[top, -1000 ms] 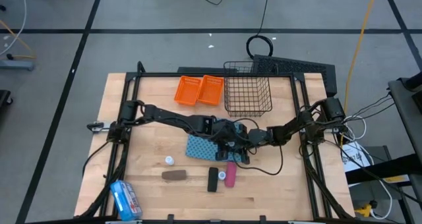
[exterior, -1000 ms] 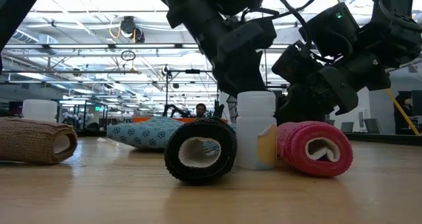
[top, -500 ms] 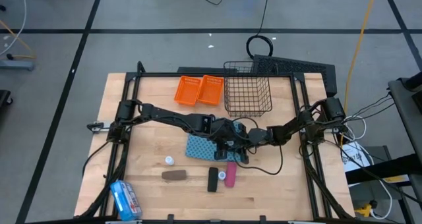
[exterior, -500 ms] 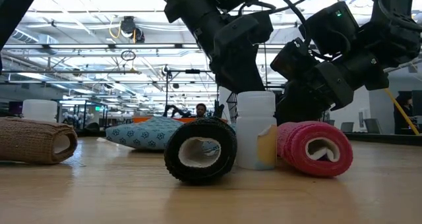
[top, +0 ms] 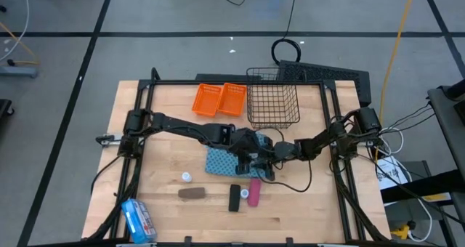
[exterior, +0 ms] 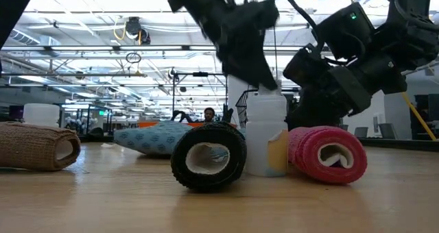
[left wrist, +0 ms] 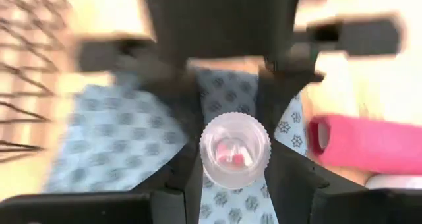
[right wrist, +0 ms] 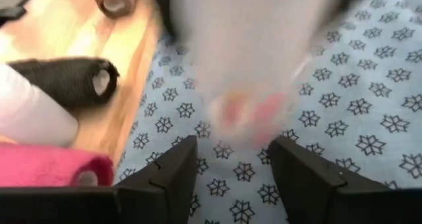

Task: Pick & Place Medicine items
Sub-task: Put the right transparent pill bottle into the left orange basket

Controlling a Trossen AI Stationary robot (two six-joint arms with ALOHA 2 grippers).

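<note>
The left tool (left wrist: pixel 234 178) has its fingers closed on a small clear bottle (left wrist: pixel 235 150) with a ribbed white cap, holding it over the blue patterned cloth (top: pixel 221 162) near the middle of the surface (top: pixel 167 123). The right tool (right wrist: pixel 231 165) hovers just beside it over the same cloth, its fingers apart and holding nothing.

The other medicine items lie toward the front edge: a pink roll (top: pixel 254 190), a black roll (top: pixel 235 197), a brown roll (top: pixel 192 193), a white-capped bottle (top: pixel 187 177) and another white bottle (top: pixel 245 194) between the black and pink rolls. A wire basket (top: pixel 274 102) and two orange trays (top: pixel 219 99) stand near the back edge.

The held bottle looks light, rigid and smooth, so it may slip or twist; a grip across its body just under the cap seems safest. The rolls look soft and springy, and are probably best pinched across their width.
</note>
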